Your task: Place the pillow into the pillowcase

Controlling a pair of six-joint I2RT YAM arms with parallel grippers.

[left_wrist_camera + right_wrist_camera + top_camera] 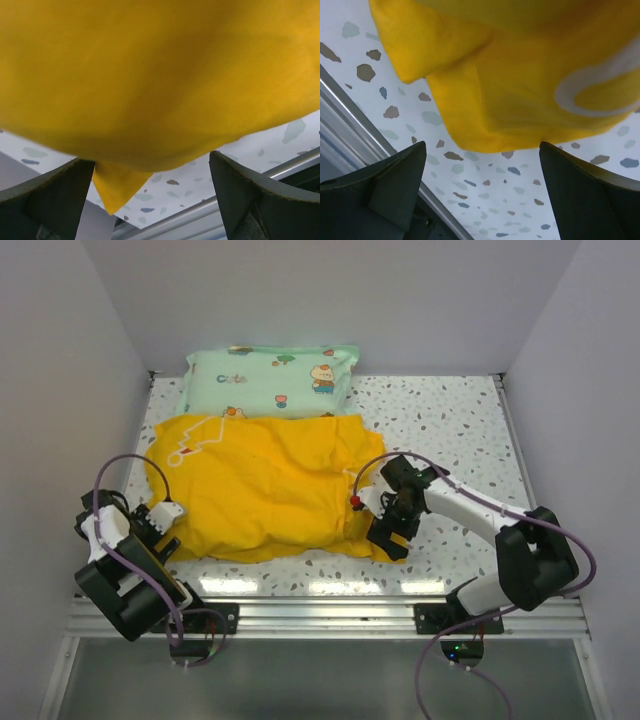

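Note:
The yellow pillowcase (265,485) lies spread and rumpled across the middle of the table, with thin white line marks facing up. The cream-white pillow is not in view. My left gripper (166,523) is open at the case's near-left edge. In the left wrist view the yellow fabric (160,75) fills the top and a corner hangs by the left finger of the gripper (150,167). My right gripper (386,537) is open at the case's near-right corner. In the right wrist view the yellow corner (490,100) lies just beyond the open gripper (482,152).
A mint-green cartoon-print pillow (270,380) lies at the back, touching the case's far edge. White walls enclose the speckled table (450,420) on three sides. A metal rail (320,615) runs along the near edge.

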